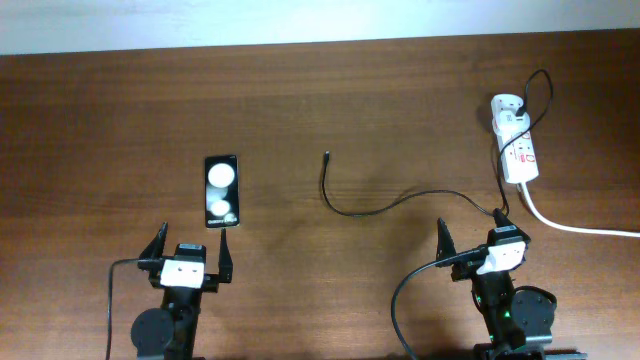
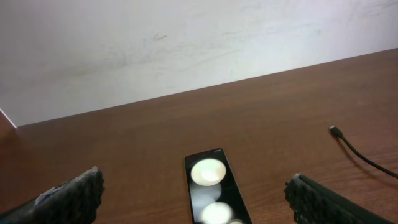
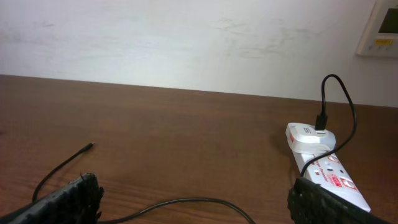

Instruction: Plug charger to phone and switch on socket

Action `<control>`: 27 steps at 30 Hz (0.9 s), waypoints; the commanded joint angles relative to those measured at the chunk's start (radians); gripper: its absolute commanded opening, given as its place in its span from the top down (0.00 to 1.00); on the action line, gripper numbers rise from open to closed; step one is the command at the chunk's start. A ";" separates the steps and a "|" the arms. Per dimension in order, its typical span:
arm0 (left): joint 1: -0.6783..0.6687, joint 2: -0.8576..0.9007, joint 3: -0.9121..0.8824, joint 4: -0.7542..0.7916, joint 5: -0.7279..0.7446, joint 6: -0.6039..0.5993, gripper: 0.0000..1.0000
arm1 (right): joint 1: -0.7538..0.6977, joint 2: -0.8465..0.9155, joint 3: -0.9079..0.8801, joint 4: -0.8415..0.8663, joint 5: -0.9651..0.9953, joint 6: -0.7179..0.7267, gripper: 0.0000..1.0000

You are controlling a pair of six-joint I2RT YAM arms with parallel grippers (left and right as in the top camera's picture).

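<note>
The phone [image 1: 222, 190] lies flat on the brown table, screen up with two round white reflections, just ahead of my left gripper [image 1: 190, 245], which is open and empty. It also shows in the left wrist view [image 2: 211, 193] between the fingers. The charger cable [image 1: 390, 207] curves across the table; its plug tip [image 1: 327, 155] lies free mid-table and shows in the left wrist view [image 2: 334, 130] and in the right wrist view [image 3: 89, 147]. The socket [image 1: 518, 140] lies at the far right with a white adapter [image 3: 309, 135]. My right gripper [image 1: 470, 235] is open and empty, over the cable.
The socket's thick white cord [image 1: 580, 228] runs off the right edge of the table. A white wall stands behind the table's far edge. A wall control panel [image 3: 382, 28] shows at the upper right in the right wrist view.
</note>
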 commanded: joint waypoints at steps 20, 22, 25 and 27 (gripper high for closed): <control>-0.005 -0.008 -0.003 0.000 0.021 -0.059 0.01 | -0.002 -0.007 -0.007 -0.004 0.002 0.006 0.01; -0.005 -0.007 0.016 -0.001 0.072 -0.060 0.01 | -0.002 -0.007 -0.007 -0.004 0.002 0.006 0.01; -0.005 0.052 0.092 -0.001 0.084 -0.059 0.01 | -0.002 -0.007 -0.007 -0.004 0.002 0.006 0.01; -0.005 0.150 0.169 -0.001 0.103 -0.059 0.01 | -0.002 -0.007 -0.007 -0.004 0.002 0.006 0.01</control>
